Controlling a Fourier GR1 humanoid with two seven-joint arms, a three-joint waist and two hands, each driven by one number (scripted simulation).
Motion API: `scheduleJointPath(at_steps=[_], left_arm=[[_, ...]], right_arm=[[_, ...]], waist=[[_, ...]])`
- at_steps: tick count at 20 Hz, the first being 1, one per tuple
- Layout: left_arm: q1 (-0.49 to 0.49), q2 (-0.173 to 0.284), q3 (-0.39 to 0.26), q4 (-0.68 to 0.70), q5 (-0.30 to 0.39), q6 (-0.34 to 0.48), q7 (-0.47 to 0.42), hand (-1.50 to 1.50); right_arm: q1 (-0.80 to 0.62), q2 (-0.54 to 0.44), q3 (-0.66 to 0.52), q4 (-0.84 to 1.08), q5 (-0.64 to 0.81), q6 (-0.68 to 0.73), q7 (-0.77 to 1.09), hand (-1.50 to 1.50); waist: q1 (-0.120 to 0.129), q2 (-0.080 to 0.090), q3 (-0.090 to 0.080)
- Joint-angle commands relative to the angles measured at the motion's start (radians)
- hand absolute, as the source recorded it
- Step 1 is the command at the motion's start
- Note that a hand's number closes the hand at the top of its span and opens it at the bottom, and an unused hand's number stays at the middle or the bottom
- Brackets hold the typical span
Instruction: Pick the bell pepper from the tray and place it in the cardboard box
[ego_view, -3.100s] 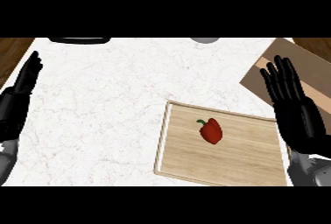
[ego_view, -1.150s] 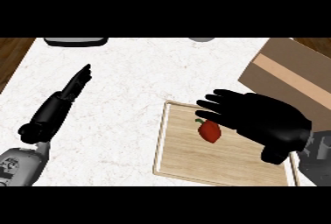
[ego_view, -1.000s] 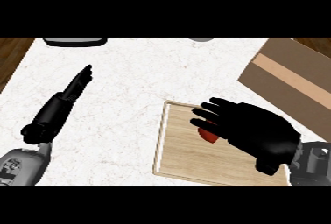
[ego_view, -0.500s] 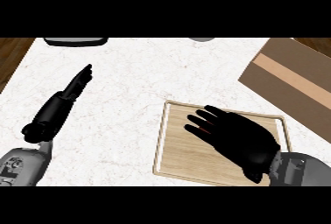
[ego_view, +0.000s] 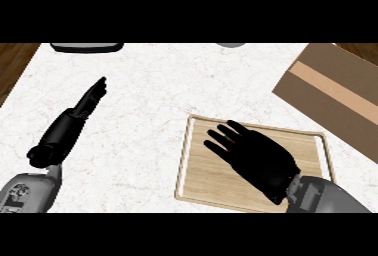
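Observation:
A light wooden tray (ego_view: 198, 172) lies on the white marble counter, right of centre. My right hand (ego_view: 255, 157) is spread palm-down over the tray's middle, fingers pointing up-left and fairly straight. The bell pepper is hidden beneath this hand, so I cannot tell whether the fingers touch it. The brown cardboard box (ego_view: 332, 95) sits at the upper right, beyond the tray's far corner. My left hand (ego_view: 90, 98) rests open at the left, seen edge-on with fingers straight, holding nothing.
A dark flat object (ego_view: 86, 47) sits at the counter's far edge, upper left. Part of a grey round item (ego_view: 231, 45) shows at the top centre. Brown wood (ego_view: 15, 60) borders the counter's left side.
My right hand swung in from the right, then slid down over the tray and covered the red pepper, which no longer shows. The left arm moved inward early on and has stayed still since.

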Motion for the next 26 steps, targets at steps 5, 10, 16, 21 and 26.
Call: scheduleJointPath(at_steps=[5,10,16,21,26], left_arm=[[0.024,-0.037,0.027,-0.013,-0.051,-0.011,-0.003,0.00],[-0.018,-0.057,0.043,-0.044,-0.058,-0.042,0.070,0.00],[-0.040,-0.064,0.090,0.037,-0.060,-0.092,0.015,0.00],[-0.057,-0.063,0.117,0.007,-0.052,-0.116,0.050,0.00],[-0.022,-0.085,0.120,-0.058,-0.066,-0.125,0.086,0.00]], right_arm=[[0.058,-0.003,-0.016,0.141,0.162,-0.132,-0.127,-1.50],[0.015,0.109,-0.034,0.238,0.220,-0.103,-0.143,-1.50],[0.014,0.122,-0.096,0.261,0.241,-0.081,-0.235,-1.50],[0.055,0.128,-0.099,0.347,0.337,-0.174,-0.239,-1.50],[0.016,0.170,-0.155,0.410,0.384,-0.184,-0.266,-1.50]], waist=[[-0.001,0.000,0.000],[0.000,0.000,0.000],[-0.003,0.001,0.000],[-0.002,0.000,0.000],[0.000,0.000,0.000]])
